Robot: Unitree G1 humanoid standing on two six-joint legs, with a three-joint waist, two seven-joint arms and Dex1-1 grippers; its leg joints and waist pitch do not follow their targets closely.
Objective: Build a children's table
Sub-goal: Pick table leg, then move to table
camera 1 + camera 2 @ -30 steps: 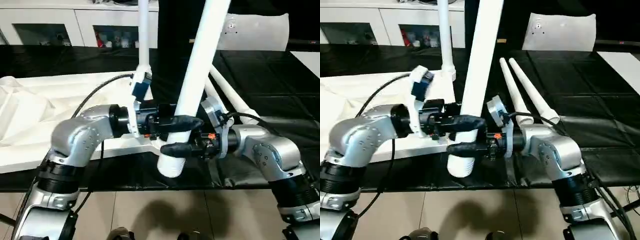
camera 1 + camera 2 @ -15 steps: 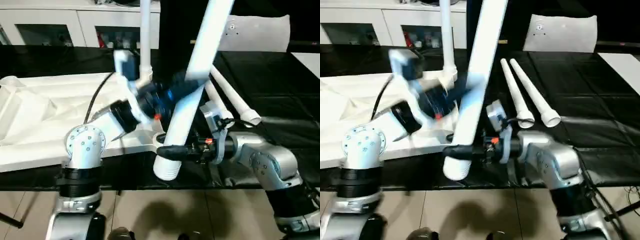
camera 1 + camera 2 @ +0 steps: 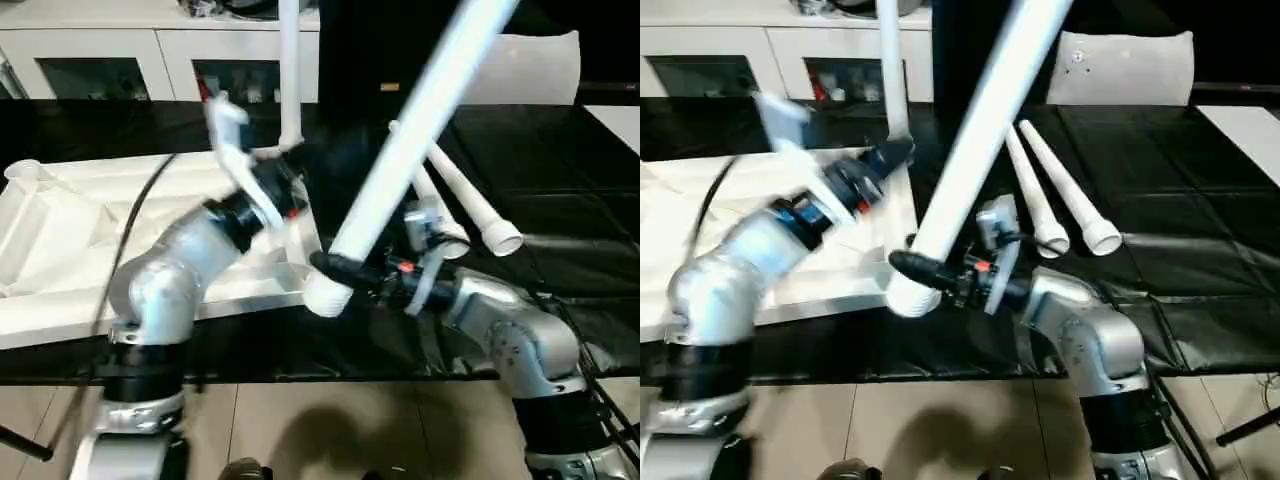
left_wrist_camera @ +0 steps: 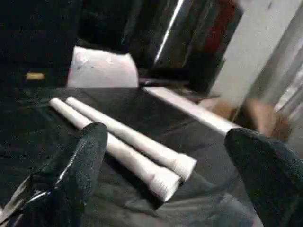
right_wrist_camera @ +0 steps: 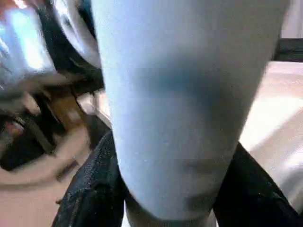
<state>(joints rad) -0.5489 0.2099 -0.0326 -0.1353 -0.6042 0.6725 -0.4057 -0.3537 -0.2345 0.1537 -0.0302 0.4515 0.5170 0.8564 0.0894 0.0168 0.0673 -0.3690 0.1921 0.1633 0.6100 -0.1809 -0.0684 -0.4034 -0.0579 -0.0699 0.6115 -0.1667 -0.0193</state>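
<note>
The white table top [image 3: 60, 240] lies underside up on the left, with one leg [image 3: 290, 70] standing upright in its far-right corner socket. My right gripper [image 3: 335, 272] is shut on the thick end of another white leg [image 3: 410, 130], which slants up and to the right; in the right wrist view the leg [image 5: 184, 94] sits between both fingers [image 5: 90, 189]. My left gripper [image 4: 170, 137] is open and holds nothing; it hovers by the upright leg's foot [image 3: 885, 158]. Two more legs [image 3: 465, 200] lie side by side on the black mat.
A black mat [image 3: 560, 170] covers the work surface, with tiled floor [image 3: 300, 430] in front of it. A white cabinet with glass doors [image 3: 100, 60] stands at the back, and a white cushion-like object [image 3: 530, 65] at the back right.
My left gripper has let go of the slanted leg, opened wide and swung up and left toward the table top. The leg in my right gripper has tilted further to the right.
</note>
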